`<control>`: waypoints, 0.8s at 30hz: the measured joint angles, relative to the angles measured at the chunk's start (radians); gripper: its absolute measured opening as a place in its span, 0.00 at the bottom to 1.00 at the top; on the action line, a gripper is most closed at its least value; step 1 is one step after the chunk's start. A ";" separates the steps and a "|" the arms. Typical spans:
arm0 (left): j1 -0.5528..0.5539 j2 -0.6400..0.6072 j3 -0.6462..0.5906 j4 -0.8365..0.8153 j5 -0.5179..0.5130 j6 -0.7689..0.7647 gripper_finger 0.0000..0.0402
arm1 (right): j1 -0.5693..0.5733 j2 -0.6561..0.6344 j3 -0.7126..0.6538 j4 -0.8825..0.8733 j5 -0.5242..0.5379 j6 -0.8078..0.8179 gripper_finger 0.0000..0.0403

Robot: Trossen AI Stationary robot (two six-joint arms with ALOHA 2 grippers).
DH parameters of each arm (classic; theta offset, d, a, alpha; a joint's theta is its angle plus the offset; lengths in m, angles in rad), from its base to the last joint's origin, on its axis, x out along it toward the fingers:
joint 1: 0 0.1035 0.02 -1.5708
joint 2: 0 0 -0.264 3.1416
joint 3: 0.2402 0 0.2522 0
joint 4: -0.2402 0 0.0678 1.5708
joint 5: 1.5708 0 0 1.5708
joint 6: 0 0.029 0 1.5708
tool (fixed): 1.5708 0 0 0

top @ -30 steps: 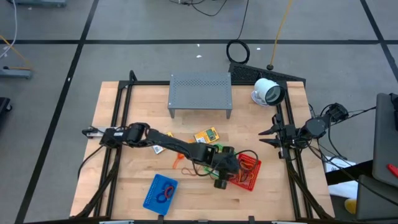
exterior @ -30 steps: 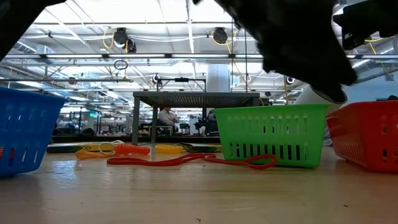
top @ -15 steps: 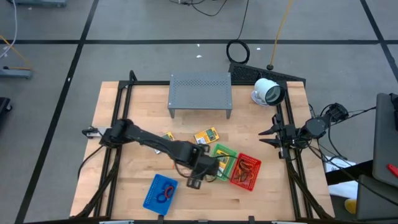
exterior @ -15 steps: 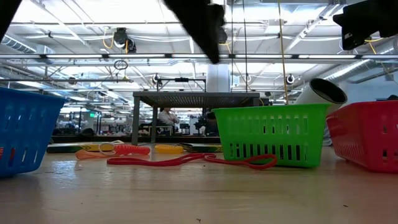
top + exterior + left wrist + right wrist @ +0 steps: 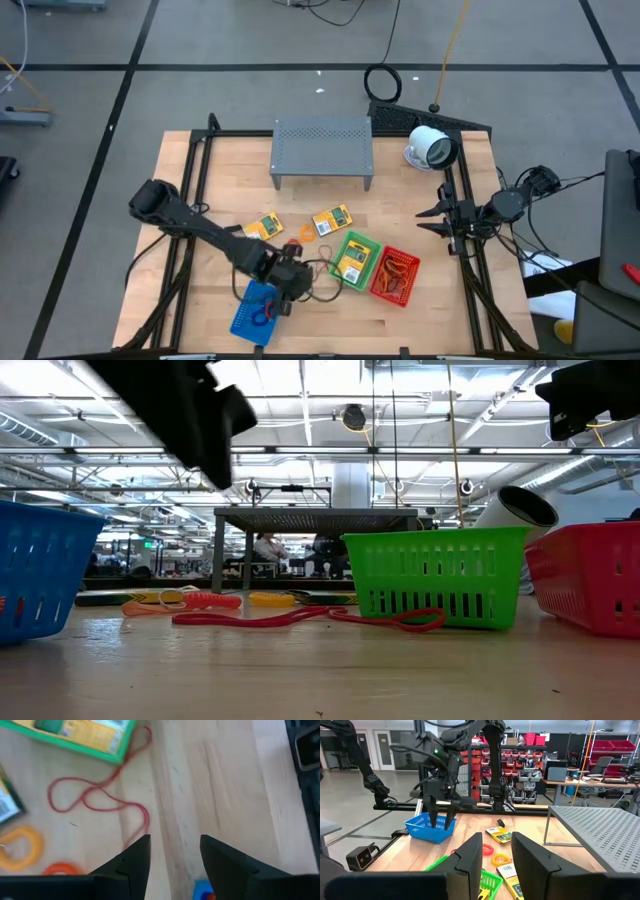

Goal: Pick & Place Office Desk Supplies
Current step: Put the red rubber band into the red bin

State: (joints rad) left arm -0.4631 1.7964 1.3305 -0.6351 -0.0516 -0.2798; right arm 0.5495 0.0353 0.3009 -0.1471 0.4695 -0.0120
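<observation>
Step in hand: the left gripper (image 5: 287, 292) hangs at the near-right edge of the blue basket (image 5: 257, 311), at about 7 o'clock on the worktop (image 5: 420, 315); I judge it is between a drop-off and the next pick.
Left gripper state: fingers (image 5: 135, 860) parted with bare wood between them, nothing held.
Right gripper state: right gripper (image 5: 440, 220) parked over the worktop at 3 o'clock, fingers (image 5: 470, 855) a little apart and empty.
Doing it well: the red band (image 5: 100, 802) lies just ahead of the fingers. Come down straddling one strand, press close to the wood before closing, and lift slowly, since one end runs towards the green basket (image 5: 352, 259) and could snag.
Task's things: one yellow packet (image 5: 263, 227) at about 9 o'clock of centre, a second packet (image 5: 332, 219) near centre, orange rings (image 5: 298, 236) between them; another packet (image 5: 349, 262) already lies in the green basket.
Other baskets: red basket (image 5: 393, 276) touches the green one at its 3 o'clock side; blue basket holds small rings.
Materials: baskets look like slotted moulded plastic, rigid and light enough to slide if nudged.
Textures: band thin, limp and looping; packets flat and glossy, hard to get under; worktop pale smooth wood.
Shapes: grey shelf (image 5: 322, 150), perforated metal, at 12 o'clock; white round device (image 5: 431, 147) at 1 o'clock.
</observation>
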 joint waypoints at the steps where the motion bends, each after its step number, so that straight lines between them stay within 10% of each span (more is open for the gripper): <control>1: -0.009 0.000 -0.020 0.013 0.000 0.010 0.45 | 0.000 0.000 0.000 0.000 0.000 0.000 0.23; 24: 0.072 0.160 0.059 -0.014 0.093 0.018 0.45 | 0.000 0.000 0.000 0.001 0.000 0.000 0.24</control>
State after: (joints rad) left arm -0.3916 1.9568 1.3896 -0.6496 0.0410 -0.2622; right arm 0.5496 0.0352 0.3010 -0.1463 0.4695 -0.0119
